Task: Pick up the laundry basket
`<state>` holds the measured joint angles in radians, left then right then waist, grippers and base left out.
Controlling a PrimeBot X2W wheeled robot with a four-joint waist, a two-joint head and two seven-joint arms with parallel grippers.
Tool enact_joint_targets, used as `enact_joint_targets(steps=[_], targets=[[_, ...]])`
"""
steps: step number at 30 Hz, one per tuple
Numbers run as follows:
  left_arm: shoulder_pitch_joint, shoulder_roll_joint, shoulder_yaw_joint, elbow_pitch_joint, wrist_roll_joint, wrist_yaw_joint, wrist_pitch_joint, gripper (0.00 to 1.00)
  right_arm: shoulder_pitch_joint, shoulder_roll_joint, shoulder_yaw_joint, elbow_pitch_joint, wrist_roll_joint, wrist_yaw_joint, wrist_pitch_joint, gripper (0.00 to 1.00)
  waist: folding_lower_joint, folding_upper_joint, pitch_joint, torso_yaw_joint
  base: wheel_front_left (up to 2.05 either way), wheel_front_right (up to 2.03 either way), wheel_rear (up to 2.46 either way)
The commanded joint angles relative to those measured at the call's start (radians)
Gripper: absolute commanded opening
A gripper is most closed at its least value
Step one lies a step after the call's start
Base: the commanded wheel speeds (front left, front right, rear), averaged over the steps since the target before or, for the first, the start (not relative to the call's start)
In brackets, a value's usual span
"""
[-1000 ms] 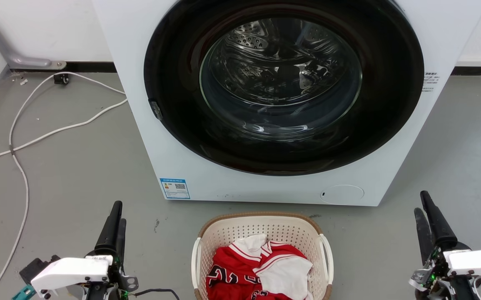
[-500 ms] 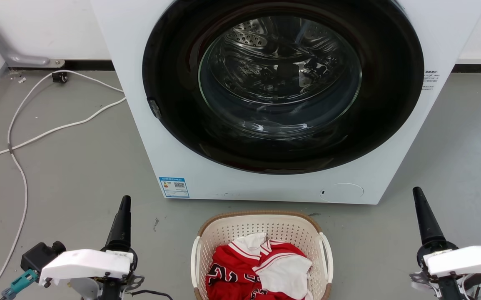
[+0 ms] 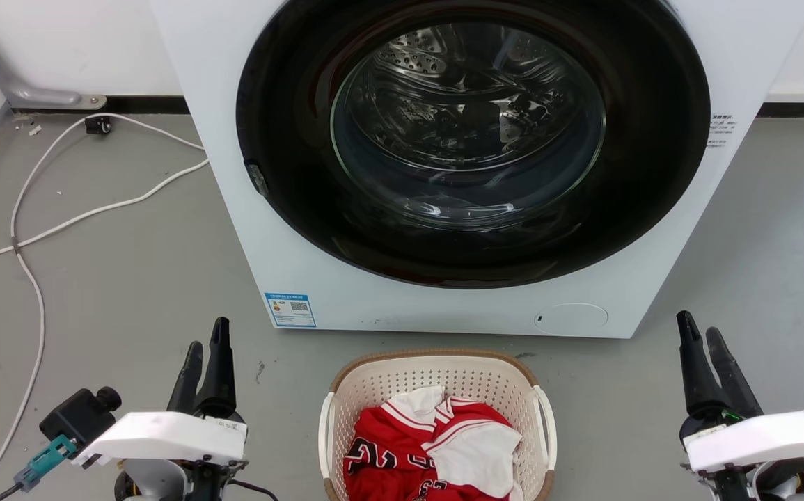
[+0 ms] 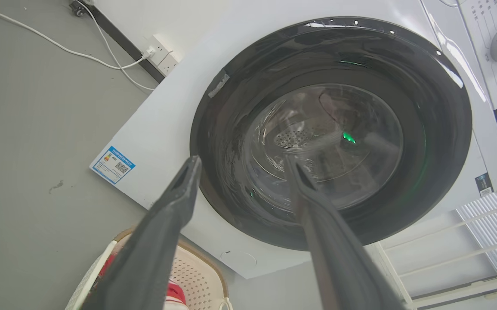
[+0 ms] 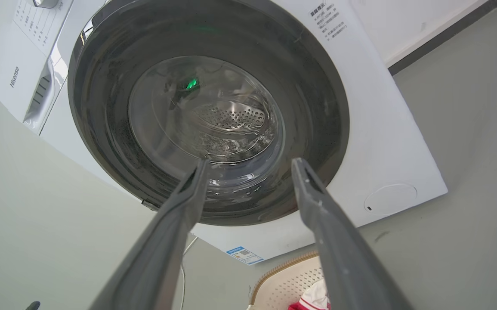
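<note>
The left gripper [image 3: 208, 334] and right gripper [image 3: 698, 325] stood parted and empty at 7 and 5 o'clock. Between them, at 6, the laundry basket [image 3: 436, 357] lay with its long axis running 9 to 3, far side facing the washing machine [image 3: 304, 278].

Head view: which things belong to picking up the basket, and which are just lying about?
For the job: laundry basket, holding red and white clothes; left gripper and right gripper, both open, either side of it.
Lying about: washing machine, white cable.
</note>
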<state>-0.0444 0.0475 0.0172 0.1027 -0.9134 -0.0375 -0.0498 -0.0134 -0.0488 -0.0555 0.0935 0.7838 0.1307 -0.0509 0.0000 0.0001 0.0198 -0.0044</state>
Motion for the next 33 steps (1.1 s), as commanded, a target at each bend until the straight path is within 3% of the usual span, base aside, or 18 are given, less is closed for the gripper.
enact_joint_targets(steps=[1, 33], targets=[[-0.002, 0.003, -0.003, -0.024, 0.038, 0.003, -0.011, 1.0, -0.002, -0.002, 0.003, -0.026, -0.042, 0.0, -0.01, 1.0, 0.0, -0.0001, 0.001, 0.0, 0.0, 0.0, 0.0], [0.045, 0.01, -0.05, -0.08, 0.46, 0.027, -0.109, 1.0, 0.056, -0.002, 0.033, -0.115, -0.502, 0.0, -0.109, 1.0, 0.0, -0.0001, 0.015, -0.001, 0.0, 0.0, 0.0]])
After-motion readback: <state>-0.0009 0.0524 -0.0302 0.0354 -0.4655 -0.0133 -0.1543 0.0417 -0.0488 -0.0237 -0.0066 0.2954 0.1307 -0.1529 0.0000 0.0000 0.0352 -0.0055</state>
